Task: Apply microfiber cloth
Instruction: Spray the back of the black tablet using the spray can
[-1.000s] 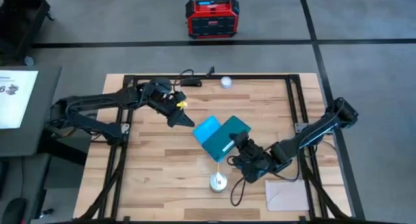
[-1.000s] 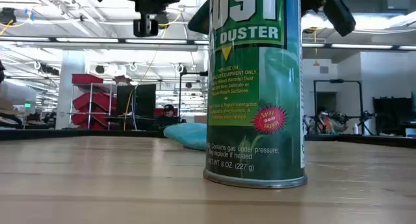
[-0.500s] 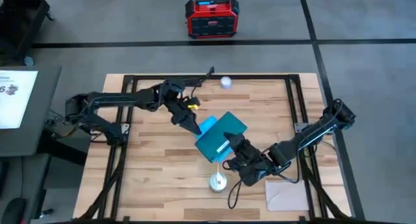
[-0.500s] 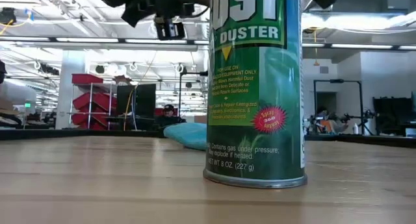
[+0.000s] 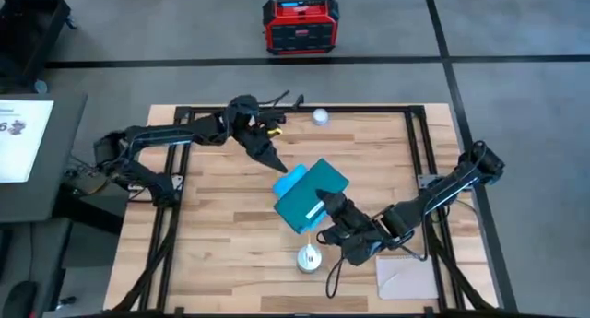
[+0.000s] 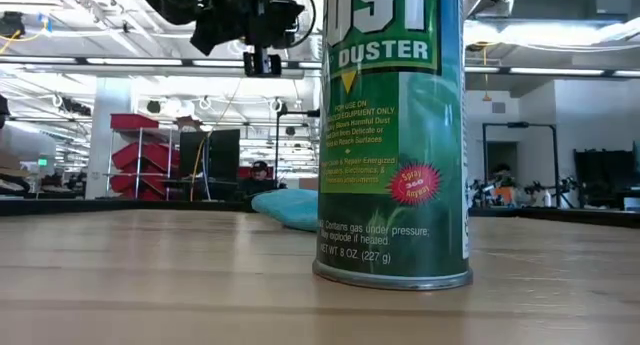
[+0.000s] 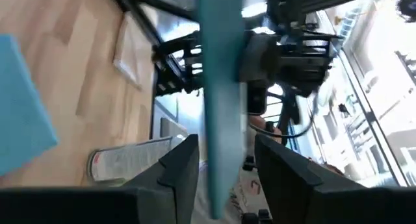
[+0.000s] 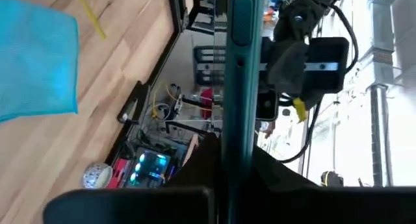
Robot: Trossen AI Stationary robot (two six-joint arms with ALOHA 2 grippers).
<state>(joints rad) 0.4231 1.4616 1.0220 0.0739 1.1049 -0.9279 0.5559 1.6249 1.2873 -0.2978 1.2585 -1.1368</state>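
- You see only part of the bright sky-blue soft microfiber cloth (image 5: 289, 182) from above: the rigid dark tablet with the teal back (image 5: 312, 196) covers its near-right portion, so the cloth's full outline is hidden.
- At table height, the tall green aerosol duster can (image 6: 394, 135) fills the middle of your picture and cuts off the cloth (image 6: 287, 207), which shows only as a low blue mound behind the can's left edge.
- The cloth lies flat on the light wooden slatted table (image 5: 221, 226), near its centre, turned on a diagonal. Its exposed corner points toward the far left of the table; you cannot tell its long axis with so much of it covered.
- In the right wrist view the cloth (image 8: 36, 62) lies spread on the wood, and the tablet (image 8: 237, 74) appears edge-on, running straight up out of the right hand.
- The right hand (image 5: 330, 210) pinches the tablet's near-right edge, holding it tilted over the cloth.
- The left hand (image 5: 273, 161) hangs just beyond the cloth's far-left corner. Its fingers (image 7: 179, 160) stand spread with nothing between them, and the tablet's thin edge (image 7: 220, 87) shows farther off, beyond the gap.
- A pale beige flat sheet (image 5: 406, 278) lies at the table's near-right corner, partly hidden by the right arm.
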